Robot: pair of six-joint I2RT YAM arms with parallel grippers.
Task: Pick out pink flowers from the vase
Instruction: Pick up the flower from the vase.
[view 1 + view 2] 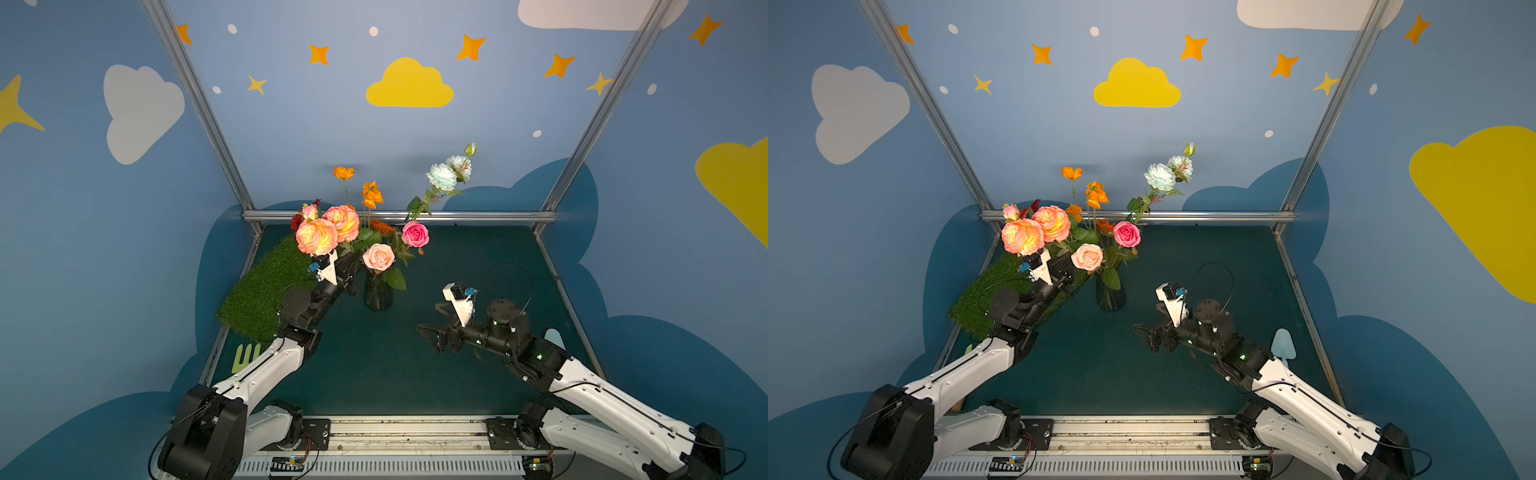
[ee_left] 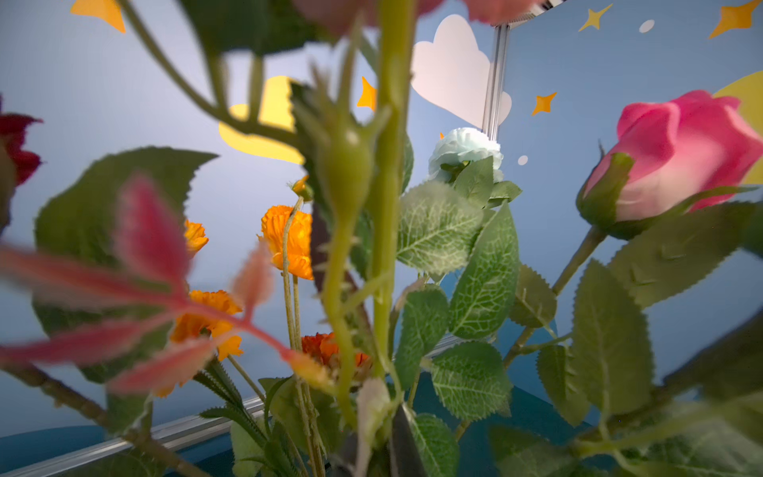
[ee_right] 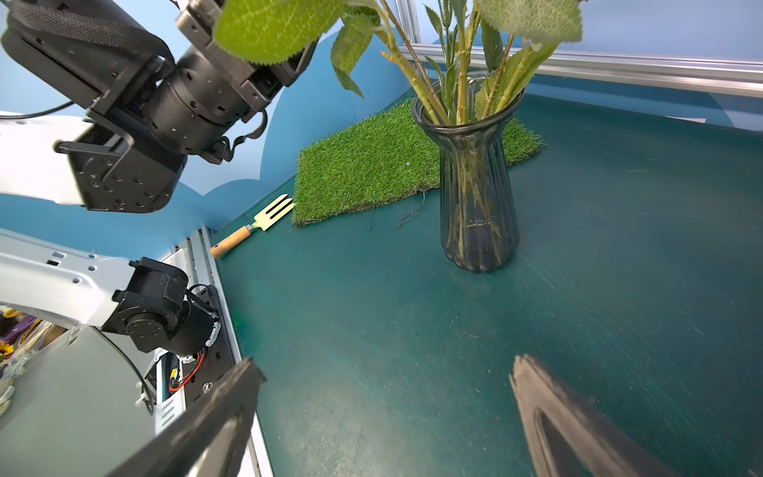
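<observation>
Left arm: stretched forward from the front rail, the elbow bent, the wrist lifted right into the bouquet, tucked under the peach-pink blooms [image 1: 318,236].
Left gripper [image 1: 353,262]: clamped tight! In the left wrist view its dark fingers [image 2: 406,450] are seen pinched on a green stem [image 2: 386,247] low in the bunch. Which bloom that stem carries cannot be told.
Right arm: held low on its own side, the forearm angled inward, the wrist levelled toward the middle of the bench [image 1: 478,257].
Right gripper [image 1: 428,318]: jaws spread wide, nothing held. It is hung above the bench, pointed at the vase [image 1: 377,295], well apart from it.
Vase: stood upright on the bench, just beside the grass mat [image 1: 262,299].
Pink flowers: all seated in the vase. The peach-pink blooms are leaned out over the mat, the pale pink rose [image 1: 378,257] is hung above the neck, and the hot-pink rose [image 1: 415,233] is set behind it.
Other blooms: orange flowers [image 1: 372,194] and white-bluish blooms [image 1: 441,176] are seen taller at the back.
</observation>
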